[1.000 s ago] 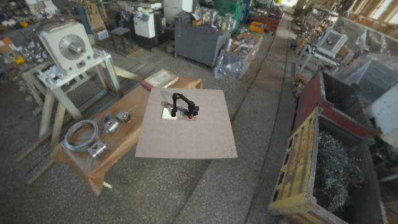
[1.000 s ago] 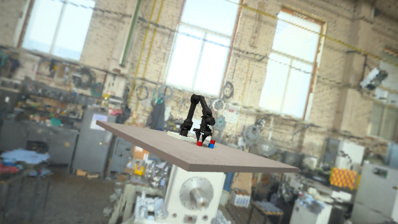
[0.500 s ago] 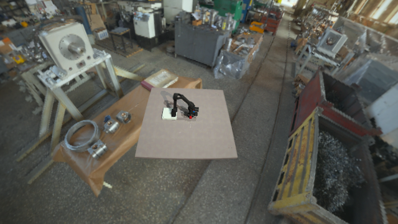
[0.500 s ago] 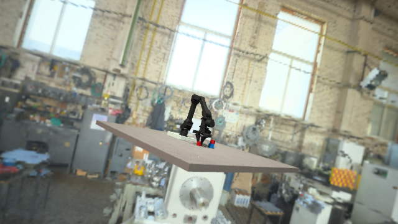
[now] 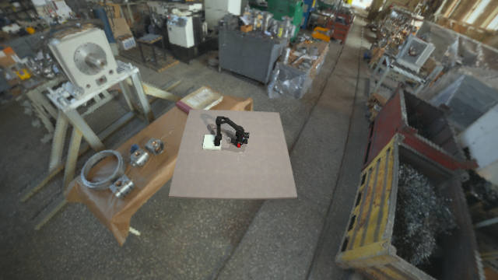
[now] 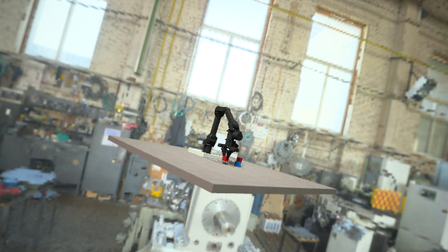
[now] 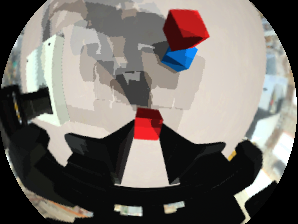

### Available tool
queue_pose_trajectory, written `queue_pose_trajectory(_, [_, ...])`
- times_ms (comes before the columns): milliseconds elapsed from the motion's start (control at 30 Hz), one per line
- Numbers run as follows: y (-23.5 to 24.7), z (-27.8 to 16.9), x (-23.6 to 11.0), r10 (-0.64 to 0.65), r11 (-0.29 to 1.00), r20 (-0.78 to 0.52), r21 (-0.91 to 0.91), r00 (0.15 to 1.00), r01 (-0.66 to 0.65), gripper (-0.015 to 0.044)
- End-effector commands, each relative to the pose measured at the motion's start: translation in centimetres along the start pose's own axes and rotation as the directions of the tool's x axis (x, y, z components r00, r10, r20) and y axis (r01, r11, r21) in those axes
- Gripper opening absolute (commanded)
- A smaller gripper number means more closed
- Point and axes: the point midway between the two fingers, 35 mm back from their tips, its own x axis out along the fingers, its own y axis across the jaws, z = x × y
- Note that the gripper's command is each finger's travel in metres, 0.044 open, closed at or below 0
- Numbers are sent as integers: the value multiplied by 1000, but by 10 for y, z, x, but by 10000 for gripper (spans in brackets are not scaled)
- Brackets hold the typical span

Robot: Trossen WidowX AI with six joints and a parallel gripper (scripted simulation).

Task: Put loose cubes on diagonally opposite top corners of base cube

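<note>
The blue base cube [image 6: 238, 164] [image 7: 178, 60] stands on the table. One red cube [image 6: 239, 159] [image 7: 184, 29] sits on top of it, offset toward one corner. My gripper [image 6: 225, 159] [image 7: 147, 123] points down and is shut on the other red cube [image 5: 239, 145] [image 6: 225, 158] [image 7: 148, 129]. This held cube is at or slightly above the table, beside the base cube and apart from it. The arm mostly hides the base cube and the red cube on it in the top view. The exact overhang of the placed cube is hard to tell.
The tabletop [image 5: 233, 175] [image 6: 196, 171] carries the arm's white base plate [image 5: 209, 142] [image 7: 59, 80] on one side of the cubes. The arm's shadow falls across the surface around the cubes. A brown-covered bench [image 5: 156, 128] with metal parts stands beside the table.
</note>
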Motion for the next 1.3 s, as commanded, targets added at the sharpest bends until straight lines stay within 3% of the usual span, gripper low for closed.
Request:
queue_pose_trajectory(0, [-3,0,-14,-8,1000,1,-3,1000,8,105])
queue_pose_trajectory(867, [3,1,-86,-8,1000,1,3,1000,8,105])
queue_pose_trajectory(1267, [-4,11,-86,-8,937,2,349,1000,7,105])
